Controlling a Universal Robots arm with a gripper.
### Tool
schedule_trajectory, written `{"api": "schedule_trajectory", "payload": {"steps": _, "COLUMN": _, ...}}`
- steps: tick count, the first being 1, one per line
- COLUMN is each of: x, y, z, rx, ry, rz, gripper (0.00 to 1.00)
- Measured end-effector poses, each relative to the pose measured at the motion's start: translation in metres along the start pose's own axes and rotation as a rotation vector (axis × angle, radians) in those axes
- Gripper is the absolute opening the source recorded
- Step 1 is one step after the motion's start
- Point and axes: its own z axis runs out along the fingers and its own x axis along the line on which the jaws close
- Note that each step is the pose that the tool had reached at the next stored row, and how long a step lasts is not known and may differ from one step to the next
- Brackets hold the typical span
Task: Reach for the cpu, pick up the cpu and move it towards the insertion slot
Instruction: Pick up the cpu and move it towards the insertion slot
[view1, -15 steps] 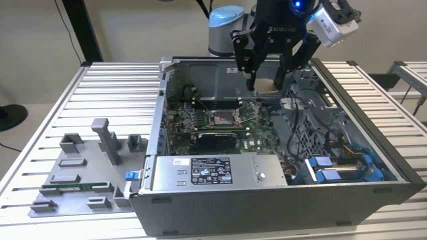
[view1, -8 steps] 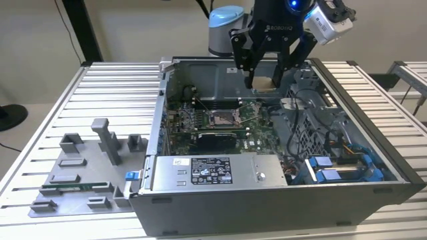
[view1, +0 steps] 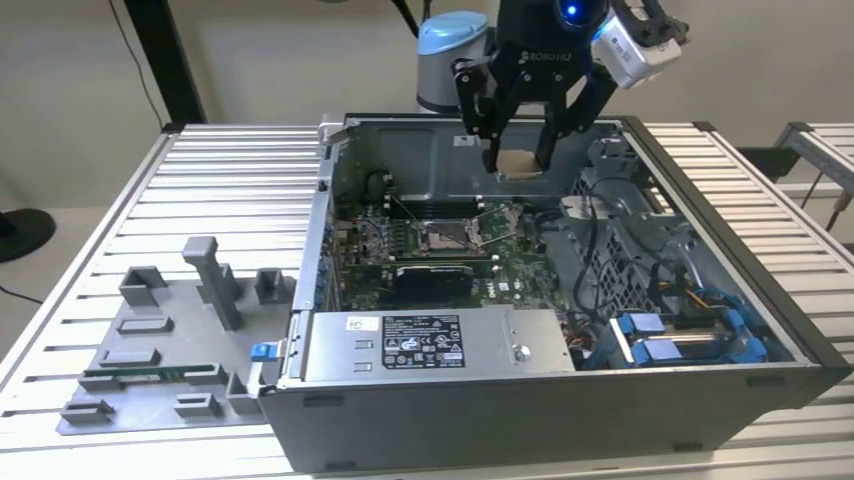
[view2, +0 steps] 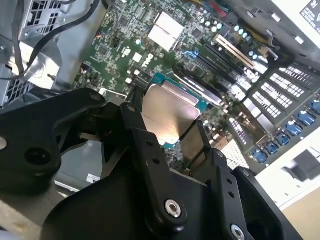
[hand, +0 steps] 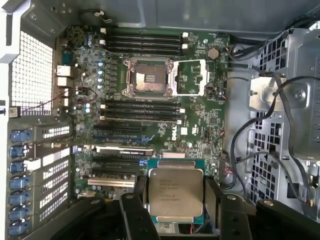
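Exterior view high, off the arm, facing the open computer case (view1: 561, 330) below the claw (view1: 523, 150); both wrist views close behind the claw, sharing the motherboard (hand: 150, 115) beneath.

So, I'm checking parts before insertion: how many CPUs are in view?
1. The cpu sits clamped in the gripper above the motherboard inside the open case. The socket is empty; the cables could hide another.
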Motion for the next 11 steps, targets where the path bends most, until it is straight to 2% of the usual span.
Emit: {"api": "schedule_trajectory", "payload": {"steps": 11, "x": 0.0079, "y": 0.036, "z": 0.0118, "rx": -0.0001, "ry": 0.0, "rz": 0.0, "gripper": 0.0}}
